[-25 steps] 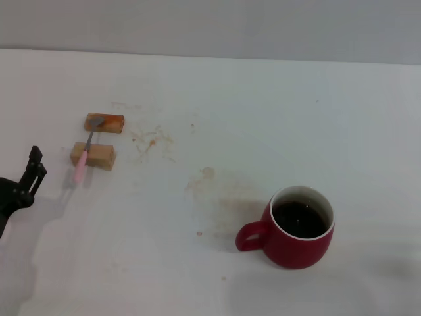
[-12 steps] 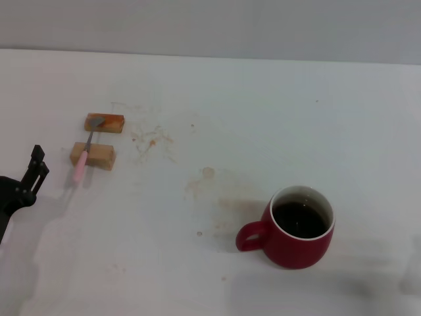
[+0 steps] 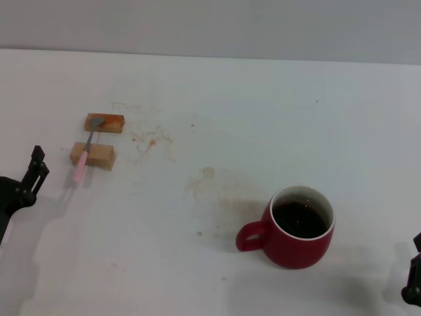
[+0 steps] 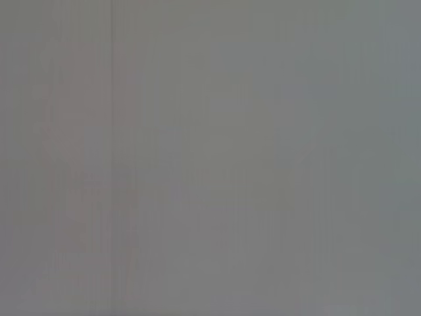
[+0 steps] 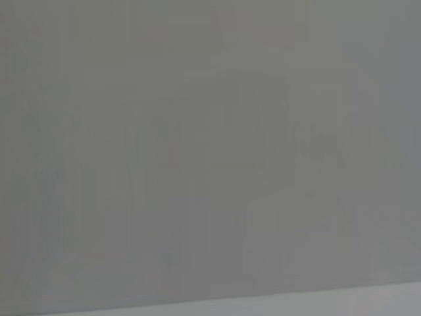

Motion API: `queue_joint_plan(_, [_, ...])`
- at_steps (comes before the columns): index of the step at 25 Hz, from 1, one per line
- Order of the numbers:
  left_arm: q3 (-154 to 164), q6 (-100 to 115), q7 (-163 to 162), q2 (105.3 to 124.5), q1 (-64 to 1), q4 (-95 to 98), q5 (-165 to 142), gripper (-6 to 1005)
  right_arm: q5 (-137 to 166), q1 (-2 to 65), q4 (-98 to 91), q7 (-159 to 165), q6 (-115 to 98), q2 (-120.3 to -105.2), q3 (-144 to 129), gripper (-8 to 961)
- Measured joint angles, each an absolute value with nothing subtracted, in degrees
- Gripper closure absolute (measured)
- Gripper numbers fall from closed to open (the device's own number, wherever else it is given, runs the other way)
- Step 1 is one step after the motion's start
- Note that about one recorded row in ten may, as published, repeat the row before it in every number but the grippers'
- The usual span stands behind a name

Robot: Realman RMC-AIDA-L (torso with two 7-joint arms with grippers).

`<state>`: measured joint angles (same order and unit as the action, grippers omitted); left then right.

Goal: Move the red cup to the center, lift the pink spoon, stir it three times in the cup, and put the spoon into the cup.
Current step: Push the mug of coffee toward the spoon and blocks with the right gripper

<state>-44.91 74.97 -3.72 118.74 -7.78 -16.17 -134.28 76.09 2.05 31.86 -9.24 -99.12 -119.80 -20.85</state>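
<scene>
Since 1 s ago right gripper (image 3: 413, 280) enters, fingers untellable | left gripper (image 3: 31, 172) parked, untellable | rounded dark-red ceramic mug (image 3: 297, 226): full, heavy, slick; I'd grip body.

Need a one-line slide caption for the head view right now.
Red cup of dark liquid near right gripper; pink spoon rests across two tan blocks by left gripper.
</scene>
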Motion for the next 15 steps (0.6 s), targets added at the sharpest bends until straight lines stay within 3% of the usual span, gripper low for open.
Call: queue_joint_plan(15, [-44.9,75.0,-3.8,118.74,-7.8,-16.1,-134.4,183,76.1,2.4,32.5,-9.3,-97.7,-119.8,-21.6,953])
